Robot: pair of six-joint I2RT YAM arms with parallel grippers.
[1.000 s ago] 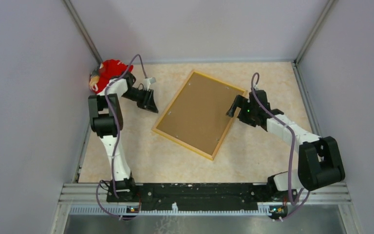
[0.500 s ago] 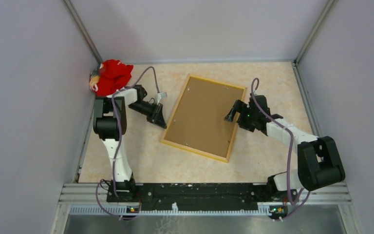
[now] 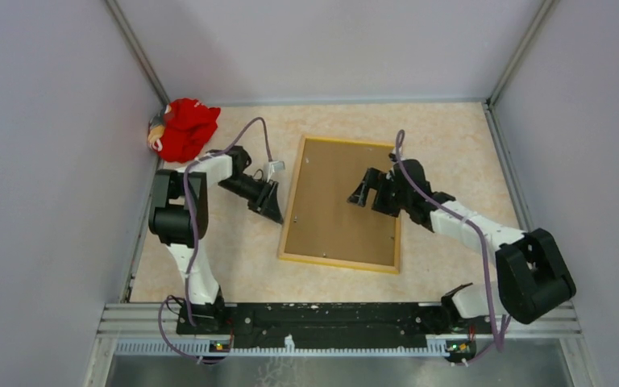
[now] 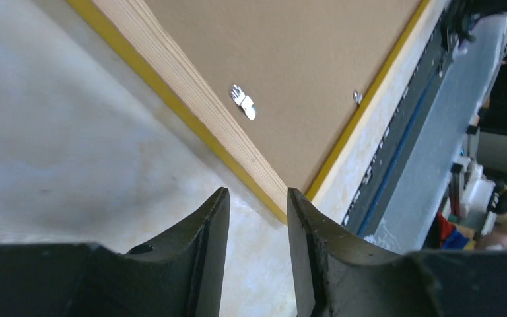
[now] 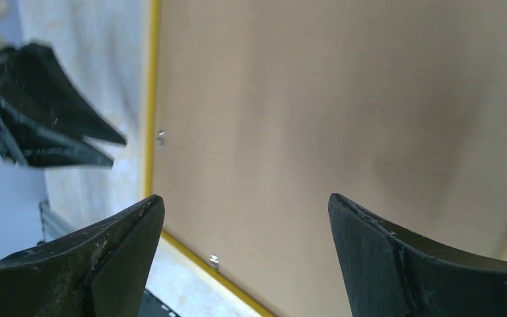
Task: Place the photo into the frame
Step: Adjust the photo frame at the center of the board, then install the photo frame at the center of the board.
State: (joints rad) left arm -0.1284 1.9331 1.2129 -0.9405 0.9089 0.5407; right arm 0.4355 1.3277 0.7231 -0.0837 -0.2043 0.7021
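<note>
Frame lies back-up in the middle of the table, its sides close to square with the table edges, and the brown backing board fills it. From above, a red cloth bundle sits in the far left corner, well apart from everything else. The left arm reaches low and rightward, with the left gripper just beside the frame's left edge. The right arm stretches leftward and holds the right gripper over the far half of the board. Half a second ago the frame was still skewed; it has turned further counterclockwise, and both grippers have shifted along with it. The left wrist camera shows the frame's near corner, a yellow strip under pale wood, just beyond the fingertips, which stand narrowly parted with nothing between them; a metal clip sits on the board. The right wrist camera shows the right fingers spread wide and holding nothing, with the brown board filling the view between them. They do not touch it. The left gripper shows at the far left, beyond the yellow edge.
</note>
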